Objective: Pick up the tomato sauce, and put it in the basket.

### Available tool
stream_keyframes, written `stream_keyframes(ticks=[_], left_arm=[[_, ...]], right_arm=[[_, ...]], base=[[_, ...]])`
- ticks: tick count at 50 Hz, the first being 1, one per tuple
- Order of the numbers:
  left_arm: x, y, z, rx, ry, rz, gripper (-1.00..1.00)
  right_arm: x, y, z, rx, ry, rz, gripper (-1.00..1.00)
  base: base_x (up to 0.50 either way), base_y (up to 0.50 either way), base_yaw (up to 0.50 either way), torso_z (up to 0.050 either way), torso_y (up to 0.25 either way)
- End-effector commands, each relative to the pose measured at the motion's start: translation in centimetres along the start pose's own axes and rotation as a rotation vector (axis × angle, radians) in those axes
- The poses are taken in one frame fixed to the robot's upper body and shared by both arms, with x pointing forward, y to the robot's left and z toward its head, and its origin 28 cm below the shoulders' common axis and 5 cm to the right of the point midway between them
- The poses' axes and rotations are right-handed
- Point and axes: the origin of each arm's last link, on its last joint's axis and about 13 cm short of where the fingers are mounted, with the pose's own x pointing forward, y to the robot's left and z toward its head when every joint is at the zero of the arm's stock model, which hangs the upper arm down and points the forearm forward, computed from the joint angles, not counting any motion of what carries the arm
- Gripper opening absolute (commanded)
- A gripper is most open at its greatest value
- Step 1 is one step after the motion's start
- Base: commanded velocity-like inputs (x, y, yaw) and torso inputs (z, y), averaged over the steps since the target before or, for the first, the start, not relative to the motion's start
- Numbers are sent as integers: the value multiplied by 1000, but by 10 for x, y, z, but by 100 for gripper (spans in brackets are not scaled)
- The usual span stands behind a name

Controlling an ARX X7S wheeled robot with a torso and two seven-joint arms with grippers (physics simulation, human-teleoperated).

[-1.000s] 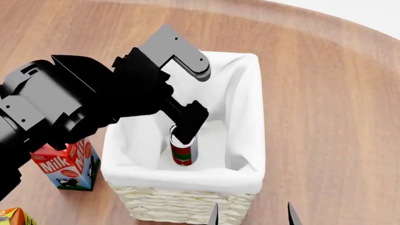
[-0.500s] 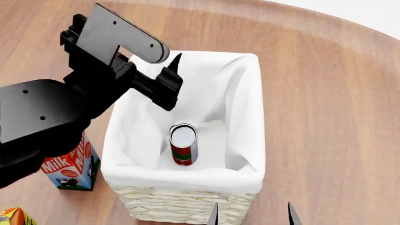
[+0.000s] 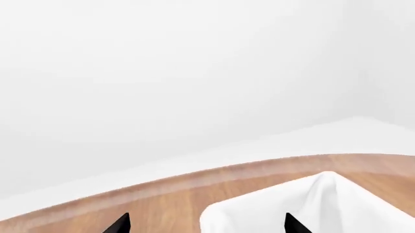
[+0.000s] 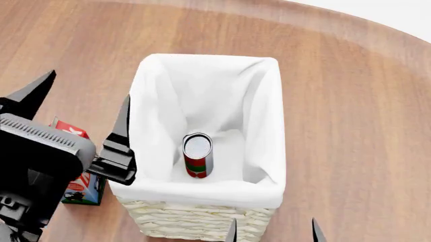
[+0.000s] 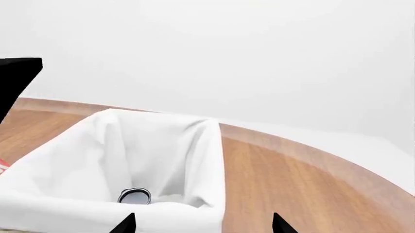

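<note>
The tomato sauce [image 4: 198, 156], a small can with a red and green label and a silver top, stands upright on the floor of the basket [image 4: 202, 217]; nothing touches it. Its top [image 5: 135, 196] shows over the basket's near rim [image 5: 97, 213] in the right wrist view. My left gripper [image 4: 81, 106] is open and empty, left of the basket and outside it. In its own wrist view the left gripper [image 3: 206, 227] has only a corner of the white lining [image 3: 324, 204] ahead. My right gripper [image 4: 273, 234] is open at the near edge, just in front of the basket.
A red milk carton [image 4: 82, 187] stands left of the basket, mostly hidden behind my left gripper. Everything rests on a round wooden table [image 4: 350, 101]. The left arm [image 5: 16, 77] shows as a black shape in the right wrist view.
My left gripper let go of the can, rose out of the basket and drew back to the left. The can stays standing inside. The right arm has not moved.
</note>
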Motion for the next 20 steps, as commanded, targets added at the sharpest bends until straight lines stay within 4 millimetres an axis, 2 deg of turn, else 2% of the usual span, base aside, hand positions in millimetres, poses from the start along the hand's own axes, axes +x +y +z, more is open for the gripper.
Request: stream_keyframes(ticks=[1, 6, 20], left_arm=[[-50, -1, -9, -49, -33, 74, 100], [-72, -6, -21, -64, -15, 95, 100], [-109, -14, -34, -134, -10, 139, 100]], right_arm=[[0, -1, 0, -2, -1, -6, 100], [1, 0, -1, -3, 2, -3, 100], [0, 0, -1, -4, 0, -6, 100]], base=[[0, 0, 0, 0, 0], [0, 0, 0, 0, 0], [0, 0, 0, 0, 0]])
